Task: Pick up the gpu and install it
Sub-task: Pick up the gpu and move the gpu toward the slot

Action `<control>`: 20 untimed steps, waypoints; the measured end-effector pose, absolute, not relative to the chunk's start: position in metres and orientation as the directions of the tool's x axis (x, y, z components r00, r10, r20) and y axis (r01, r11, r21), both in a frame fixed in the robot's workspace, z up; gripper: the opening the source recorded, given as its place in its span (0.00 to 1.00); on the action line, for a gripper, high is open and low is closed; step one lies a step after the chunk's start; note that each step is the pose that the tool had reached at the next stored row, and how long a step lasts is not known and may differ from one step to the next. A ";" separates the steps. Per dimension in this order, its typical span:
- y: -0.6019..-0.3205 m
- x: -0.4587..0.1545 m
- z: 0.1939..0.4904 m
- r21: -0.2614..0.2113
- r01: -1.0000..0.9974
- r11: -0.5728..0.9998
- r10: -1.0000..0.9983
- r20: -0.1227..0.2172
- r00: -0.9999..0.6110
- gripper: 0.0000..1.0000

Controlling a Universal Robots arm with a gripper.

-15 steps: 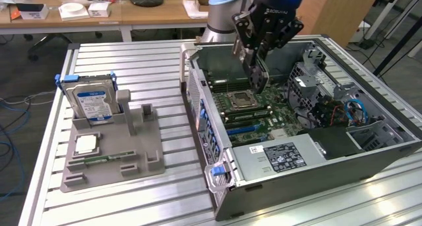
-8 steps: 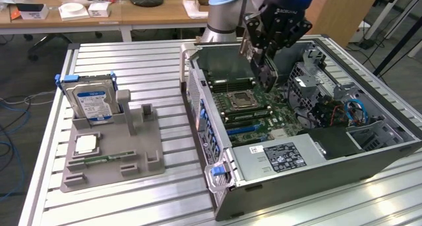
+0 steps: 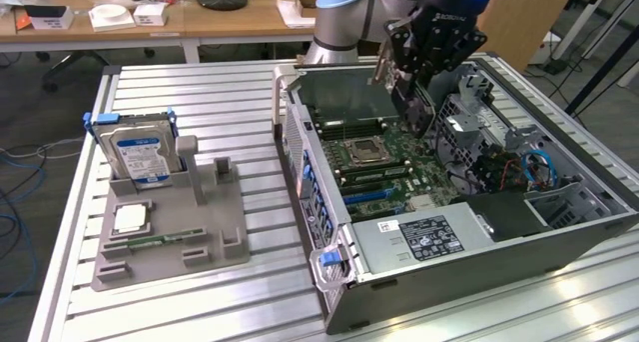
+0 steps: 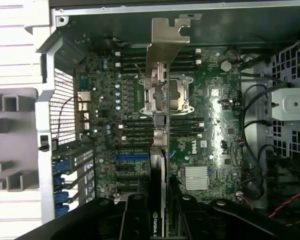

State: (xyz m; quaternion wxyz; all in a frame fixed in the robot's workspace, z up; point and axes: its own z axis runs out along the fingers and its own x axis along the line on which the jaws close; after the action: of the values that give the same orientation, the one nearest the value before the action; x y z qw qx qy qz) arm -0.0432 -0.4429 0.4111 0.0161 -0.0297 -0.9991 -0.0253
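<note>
My gripper (image 3: 411, 95) hangs over the far part of the open computer case (image 3: 559, 230), above the motherboard (image 3: 384, 170). In the wrist view the gpu (image 4: 158, 170) shows edge-on between the black fingers (image 4: 132, 215), a thin dark card with a logo near the grip. Its silver bracket (image 4: 165, 45) sticks out at the far end, above the processor socket (image 4: 167, 95). The gripper (image 4: 159, 210) is shut on the card, which is held clear of the board. A blue expansion slot (image 4: 132, 157) and black slots lie just beside the card's line.
A grey parts holder (image 3: 170, 237) stands on the slatted table at the exterior view's left. It carries a hard drive (image 3: 140, 151) with a blue label, a processor chip (image 3: 130, 218) and a green memory stick (image 3: 160, 241). Cables (image 3: 534, 170) and a drive cage fill the case's right side.
</note>
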 end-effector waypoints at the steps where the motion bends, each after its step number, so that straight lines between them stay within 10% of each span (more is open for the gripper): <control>1: -0.443 -0.041 0.411 0.050 0.060 0.997 0.058 0.034 -0.998 0.26; 20: -0.443 -0.006 0.411 0.052 0.054 0.997 0.052 0.036 -0.998 0.26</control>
State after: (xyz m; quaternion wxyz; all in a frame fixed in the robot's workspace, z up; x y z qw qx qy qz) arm -0.0061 -0.4429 0.4111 0.0171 -0.0265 -0.9991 -0.0266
